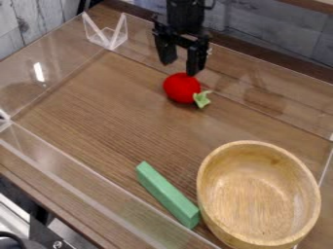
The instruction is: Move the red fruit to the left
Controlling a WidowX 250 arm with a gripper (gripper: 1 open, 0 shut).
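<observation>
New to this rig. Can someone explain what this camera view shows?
It is one view, from a camera looking down at a wooden table. The dark shape at the top is a robot arm; its end, the tool, points down at the tabletop. Just in front of it lies a round red fruit with a pale green stub. Nearer the camera are a green block and, beside it, a big round wooden bowl. Nothing appears to be held: the fruit seems to rest on the table, though the tool's fingers are too small to read clearly.

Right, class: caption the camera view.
End effector above a red toy fruit, wooden bowl nearer the camera.
</observation>
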